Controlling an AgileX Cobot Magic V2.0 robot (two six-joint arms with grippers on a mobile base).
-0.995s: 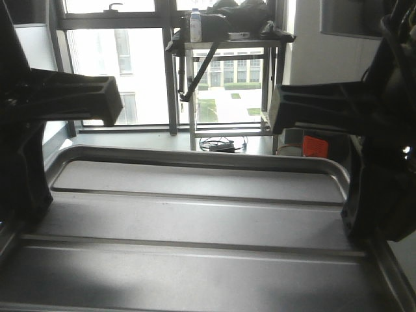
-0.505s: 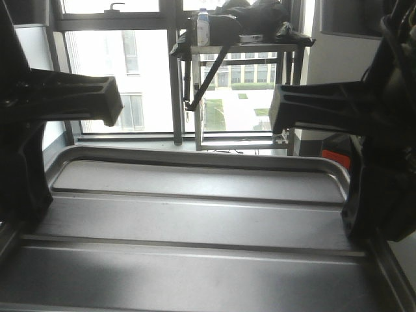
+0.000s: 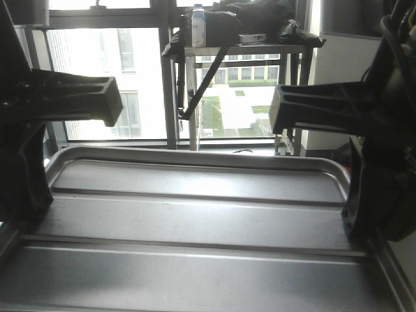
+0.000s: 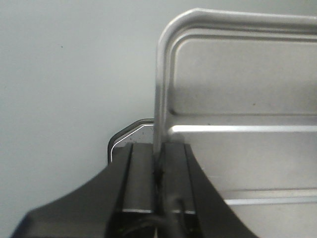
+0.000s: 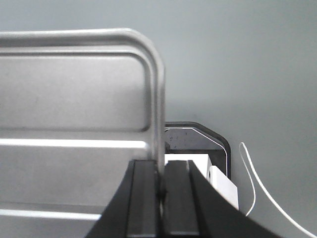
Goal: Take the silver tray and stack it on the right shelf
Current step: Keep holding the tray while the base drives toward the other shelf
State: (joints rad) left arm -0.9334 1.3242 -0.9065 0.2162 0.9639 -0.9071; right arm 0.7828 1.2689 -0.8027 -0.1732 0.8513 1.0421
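Observation:
The silver tray, shiny with two long raised ribs, fills the lower half of the front view and is held level off the ground. My left gripper is shut on its left rim and my right gripper on its right rim. In the left wrist view the jaws pinch the upright rim of the tray near a rounded corner. In the right wrist view the jaws pinch the rim of the tray the same way. The right shelf is out of view.
Ahead stand large windows and a steel-framed table carrying black bags and a bottle. Below the tray lie grey floor, a dark rounded base corner, a white box and a thin white cable.
The window and table behind have slid slightly downward in the front view, and the floor beneath the window has dropped out of sight. The tray and both grippers keep their places in frame.

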